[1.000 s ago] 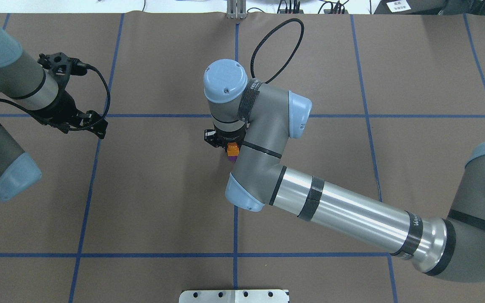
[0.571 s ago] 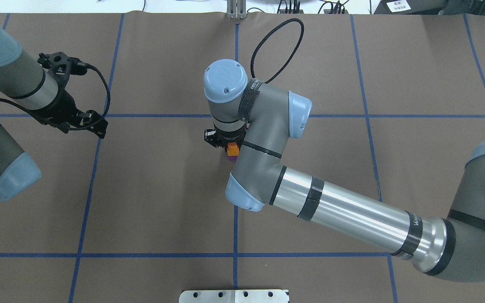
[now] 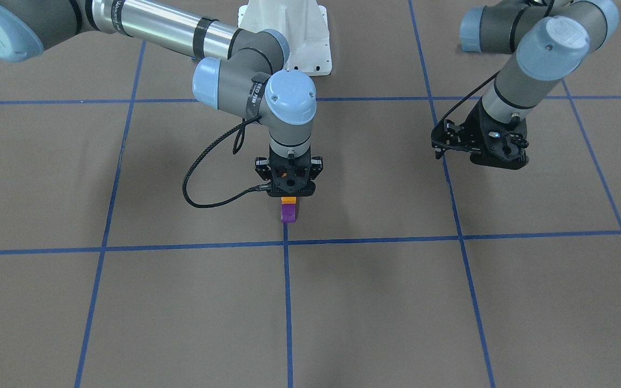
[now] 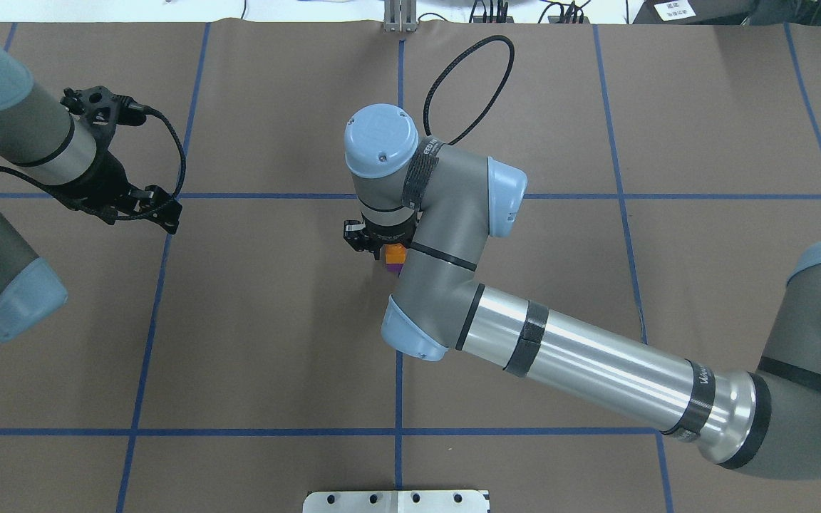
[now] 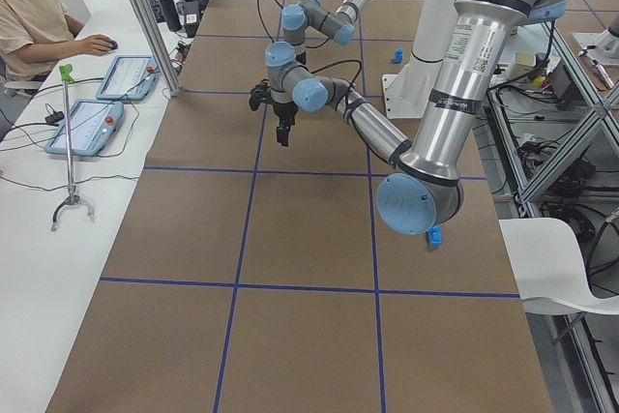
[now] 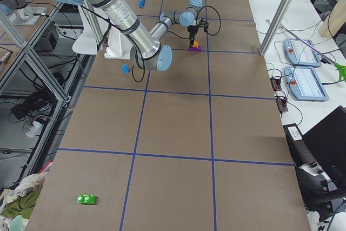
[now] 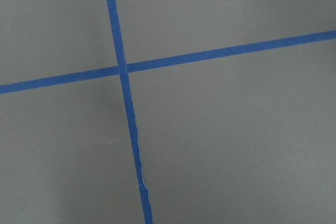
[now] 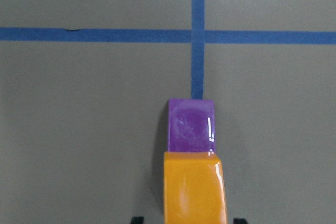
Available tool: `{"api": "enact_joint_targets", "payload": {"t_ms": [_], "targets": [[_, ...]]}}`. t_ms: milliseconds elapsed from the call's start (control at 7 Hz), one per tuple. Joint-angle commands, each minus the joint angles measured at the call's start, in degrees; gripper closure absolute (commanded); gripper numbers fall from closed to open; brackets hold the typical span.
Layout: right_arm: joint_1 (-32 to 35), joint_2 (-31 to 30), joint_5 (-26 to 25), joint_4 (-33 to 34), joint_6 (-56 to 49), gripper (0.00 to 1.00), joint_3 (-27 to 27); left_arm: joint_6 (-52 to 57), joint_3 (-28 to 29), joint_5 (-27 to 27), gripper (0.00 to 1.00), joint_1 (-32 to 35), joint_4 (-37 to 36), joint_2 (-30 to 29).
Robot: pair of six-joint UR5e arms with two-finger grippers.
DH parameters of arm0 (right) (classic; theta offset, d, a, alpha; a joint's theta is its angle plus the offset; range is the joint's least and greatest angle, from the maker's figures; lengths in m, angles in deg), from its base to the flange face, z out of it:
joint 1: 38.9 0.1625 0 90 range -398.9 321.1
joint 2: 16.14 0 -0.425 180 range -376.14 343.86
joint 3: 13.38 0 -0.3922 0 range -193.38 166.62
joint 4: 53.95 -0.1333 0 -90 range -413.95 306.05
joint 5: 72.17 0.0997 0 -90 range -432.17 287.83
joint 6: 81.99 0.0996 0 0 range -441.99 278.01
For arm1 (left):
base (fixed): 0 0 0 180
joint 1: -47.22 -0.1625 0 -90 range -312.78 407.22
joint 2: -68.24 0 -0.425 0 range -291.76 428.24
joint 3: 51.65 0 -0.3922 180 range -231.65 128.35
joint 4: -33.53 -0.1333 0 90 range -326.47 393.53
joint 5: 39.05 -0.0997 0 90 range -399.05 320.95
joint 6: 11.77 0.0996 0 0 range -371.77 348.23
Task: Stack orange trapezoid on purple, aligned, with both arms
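Orange sits on purple near the middle of the brown paper table (image 3: 386,312). The orange trapezoid block (image 8: 194,188) rests on top of the purple block (image 8: 190,125), and the pair stands on a blue tape line (image 8: 198,66) just short of where it crosses another. From my right wrist camera their long sides run roughly in line, and the purple block's far end shows beyond the orange one. My right gripper (image 3: 289,189) points straight down over the stack, with its black body just above the orange block in the front view. Of its fingertips (image 8: 239,221) I see only two small black corners at the bottom edge of the wrist picture, one on each side of the orange block. A strip of table shows between each tip and the block, so the jaws stand a little wider than the block and have hold of nothing that I can see. My left gripper (image 4: 145,205) hangs well off to the left, beside another tape crossing. Its jaws are wide open, and its wrist camera shows only paper and crossed tape. A small blue block (image 6: 125,68) lies near my base, and a green block (image 6: 86,199) lies at the table's right end.
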Motion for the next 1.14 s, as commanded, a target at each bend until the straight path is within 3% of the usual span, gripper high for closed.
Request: {"api": "enact_joint_targets", "payload": {"t_ms": [0,286,429,714,1000], "targets": [[0.38,0.13,0.11,0.09,0.03,0.00,-0.56,0.02,-0.16,0.00,0.00,0.02,-0.01,0.09],[2.48,-0.48,1.60,1.66,0.03,0.00,-5.62,0.02,-0.16,0.00,0.00,0.02,-0.01,0.00],[4.75,-4.23,4.22,5.24,0.03,0.00,-12.36,0.02,-0.33,0.09,0.00,0.71,-0.01,0.09],[12.03,-22.53,8.79,6.25,-2.16,0.00,-30.18,2.64,-1.04,2.53,0.00,4.92,0.08,2.44],[23.08,-33.83,14.66,6.15,-18.96,0.00,-32.73,16.66,-1.39,5.96,0.00,13.25,0.25,9.54]]}}
